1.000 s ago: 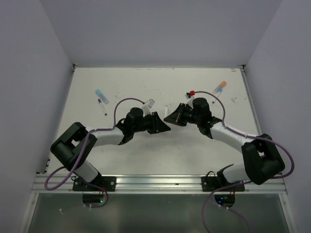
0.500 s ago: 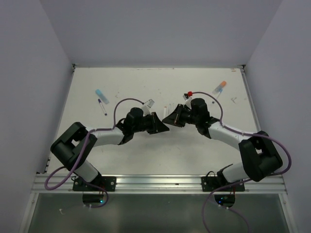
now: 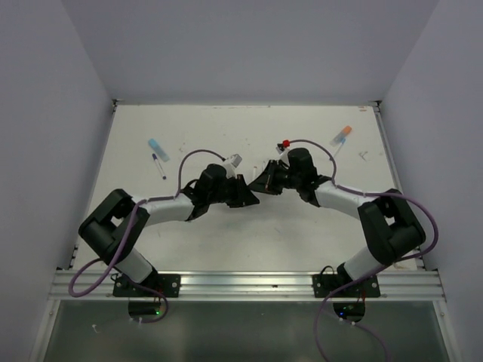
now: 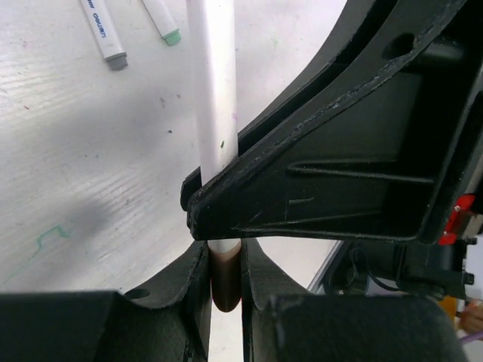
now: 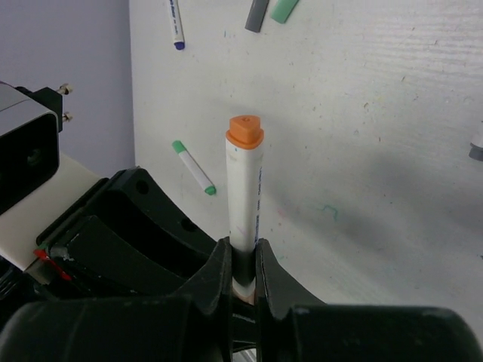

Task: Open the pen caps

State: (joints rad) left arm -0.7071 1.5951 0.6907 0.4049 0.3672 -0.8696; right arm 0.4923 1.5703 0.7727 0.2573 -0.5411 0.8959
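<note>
A white marker (image 5: 244, 192) with an orange butt end (image 5: 245, 130) is held between both grippers over the middle of the table. My right gripper (image 5: 243, 260) is shut on its barrel near the lower end. My left gripper (image 4: 225, 264) is shut on the pen cap (image 4: 225, 283), a short orange-brown tube at that same end, right under the right finger (image 4: 317, 188). The white barrel (image 4: 213, 83) rises away from the cap. In the top view the left gripper (image 3: 247, 194) and right gripper (image 3: 264, 183) touch tip to tip, with the marker's white barrel showing behind them.
A light-blue-capped marker (image 3: 156, 145) and a thin pen (image 3: 158, 164) lie at the back left, an orange-capped marker (image 3: 342, 136) at the back right. Loose pens with grey (image 4: 102, 30) and green (image 4: 162, 21) tips lie nearby, as does a green-tipped pen (image 5: 194, 167).
The right arm has swung left until its gripper meets the left one. The left jaws have closed in on the cap.
</note>
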